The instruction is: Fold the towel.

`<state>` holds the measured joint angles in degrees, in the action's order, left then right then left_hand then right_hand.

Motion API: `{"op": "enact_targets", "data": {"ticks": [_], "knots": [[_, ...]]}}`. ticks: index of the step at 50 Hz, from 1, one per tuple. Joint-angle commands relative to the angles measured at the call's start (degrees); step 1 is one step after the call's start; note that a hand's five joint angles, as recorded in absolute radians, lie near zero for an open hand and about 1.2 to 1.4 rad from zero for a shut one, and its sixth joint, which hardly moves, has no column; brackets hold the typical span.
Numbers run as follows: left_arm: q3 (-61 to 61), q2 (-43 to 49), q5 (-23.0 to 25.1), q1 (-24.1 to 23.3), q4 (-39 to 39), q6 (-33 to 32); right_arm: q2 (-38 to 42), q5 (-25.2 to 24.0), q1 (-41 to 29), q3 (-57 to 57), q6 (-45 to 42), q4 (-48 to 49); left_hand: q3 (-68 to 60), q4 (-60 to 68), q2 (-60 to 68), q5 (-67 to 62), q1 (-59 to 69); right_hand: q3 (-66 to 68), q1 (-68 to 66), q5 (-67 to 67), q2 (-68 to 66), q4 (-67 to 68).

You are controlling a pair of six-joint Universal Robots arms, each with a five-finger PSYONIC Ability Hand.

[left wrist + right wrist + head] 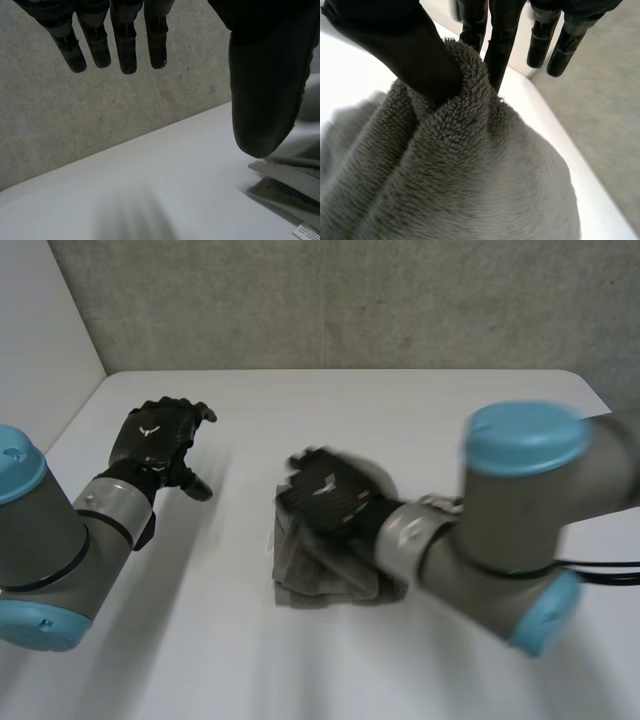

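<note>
A grey towel (pixel 318 575) lies bunched and partly folded in the middle of the white table (pixel 400 420). My right hand (pixel 330 495) is on its far edge. In the right wrist view the thumb (pixel 405 50) and fingers (pixel 500 45) pinch a raised fold of the fluffy towel (pixel 465 175). My left hand (pixel 158 440) hovers over the table to the left of the towel, apart from it, open with straight fingers (pixel 115 45) and thumb (pixel 267 95). A corner of the towel (pixel 295 182) with a small white label lies beyond that thumb.
A grey concrete wall (pixel 330 300) runs behind the table's far edge. A white panel (pixel 40 330) stands at the far left. Bare tabletop surrounds the towel on all sides.
</note>
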<state>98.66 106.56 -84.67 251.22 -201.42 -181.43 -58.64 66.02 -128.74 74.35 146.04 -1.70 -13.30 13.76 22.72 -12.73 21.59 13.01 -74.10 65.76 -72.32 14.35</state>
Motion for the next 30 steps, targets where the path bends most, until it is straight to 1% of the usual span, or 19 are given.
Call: {"op": "enact_targets", "data": {"ticks": [1,4,5,6,7,9,11,12,15,16,17,18,19,20,21,22,25,27,30], "knots": [[-0.14,0.05,-0.06,0.06,-0.02,0.02,10.03,2.19,-6.44,-5.27,3.28,0.38,3.3,-3.76,-0.57,0.57,0.57,-3.01,-5.9,4.24,-7.68,-4.35],[-0.22,0.05,-0.06,0.15,-0.02,0.02,11.88,3.86,-7.67,-5.62,3.19,0.55,3.3,-3.76,-0.9,0.9,0.23,-3.01,-5.29,3.63,-7.07,-4.35],[-0.22,0.05,-0.06,0.15,-0.02,0.02,11.53,4.73,-7.58,-5.36,3.54,0.73,3.3,-3.76,-0.9,0.91,0.23,-3.01,27.35,-29.01,25.57,-4.35],[-0.4,0.05,-0.06,0.15,-0.11,0.02,11.53,4.74,-7.58,-5.36,3.54,0.73,3.3,-3.76,-1.07,1.07,0.07,-3.01,27.68,-29.33,25.89,-4.35],[-0.75,0.05,-0.06,0.06,-0.11,0.02,10.4,5.69,-7.41,-4.58,4.07,1.16,3.3,-3.76,-1.07,1.07,0.06,-3.01,64.1,-65.76,62.32,-4.35],[-0.75,0.05,-0.06,0.06,-0.11,0.02,8.45,6.32,-6.88,-3.51,4.78,1.7,3.3,-3.76,-1.07,1.07,0.06,-3.01,64.1,-65.76,62.32,-4.35],[-1.37,0.05,-0.06,0.06,-0.2,0.02,2.68,7.02,-5.31,0.59,7.31,2.75,3.3,-3.76,-1.07,1.07,0.06,-3.01,64.1,-65.76,62.32,-4.35],[-2.5,0.14,-0.14,-0.11,-0.2,0.2,2.65,7.02,-5.3,0.62,7.32,2.75,3.3,-3.76,-1.07,1.07,0.06,-3.01,64.1,-65.76,62.32,-4.35],[-3.91,0.75,-0.23,-0.38,-0.2,0.55,-6.29,7.46,0.66,8.15,12.32,3.54,3.3,-3.76,-1.07,1.07,0.06,-3.01,64.1,-65.76,62.32,-4.35],[-5.66,1.19,-0.23,-1.16,-0.2,1.94,-6.31,7.46,0.68,8.18,12.33,3.54,3.3,-3.76,-0.9,0.91,0.23,-3.01,64.1,-65.76,62.32,-4.35],[-5.67,1.19,-0.23,-1.17,-0.2,1.96,-9.01,7.46,3.12,10.35,14.25,3.37,3.3,-3.76,-0.9,0.91,0.23,-3.01,64.1,-65.76,62.32,-4.35],[-7.15,2.15,-0.23,-2.56,0.15,4.13,-11.13,7.46,5.49,12.29,15.92,3.19,3.3,-3.76,-0.9,0.91,0.23,-3.01,64.1,-65.76,62.32,-4.35],[-7.17,2.16,-0.23,-2.57,0.15,4.15,-11.15,7.46,5.51,12.31,15.94,3.19,3.3,-3.76,-0.9,0.91,0.23,-3.01,64.1,-65.76,62.32,-4.35],[-8.82,3.38,-0.15,-4.4,0.5,6.5,-12.28,7.03,7.51,13.96,17.16,3.19,3.3,-3.76,-0.74,0.74,0.4,-3.01,64.1,-65.76,62.32,-4.35],[-8.84,3.39,-0.14,-4.42,0.5,6.53,-12.99,7.02,9.71,15.2,18.39,3.1,3.3,-3.76,-0.73,0.74,0.4,-3.01,64.1,-65.76,62.32,-4.35],[-9.53,4.61,-0.14,-6.16,0.59,7.57,-13.17,6.93,11.73,15.99,19.27,3.02,3.3,-3.76,-0.57,0.57,0.57,-3.01,64.1,-65.76,62.32,-4.35],[-9.54,5.85,-0.14,-8.29,0.86,8.02,-12.82,6.76,14.03,16.61,20.85,3.01,3.3,-3.76,-0.57,0.57,0.57,-3.01,64.1,-65.76,62.32,-4.35],[-8.75,8.12,-0.14,-11.17,1.29,7.94,-11.94,6.58,14.39,16.44,21.91,3.1,3.3,-3.76,-0.4,0.4,0.74,-3.01,64.1,-65.76,62.32,-4.35],[-8.05,9.1,-0.14,-12.33,1.29,7.67,-8.42,6.32,14.65,15.3,25.25,3.19,3.3,-3.76,-0.4,0.4,0.74,-3.01,64.1,-65.76,62.32,-4.35]]}}
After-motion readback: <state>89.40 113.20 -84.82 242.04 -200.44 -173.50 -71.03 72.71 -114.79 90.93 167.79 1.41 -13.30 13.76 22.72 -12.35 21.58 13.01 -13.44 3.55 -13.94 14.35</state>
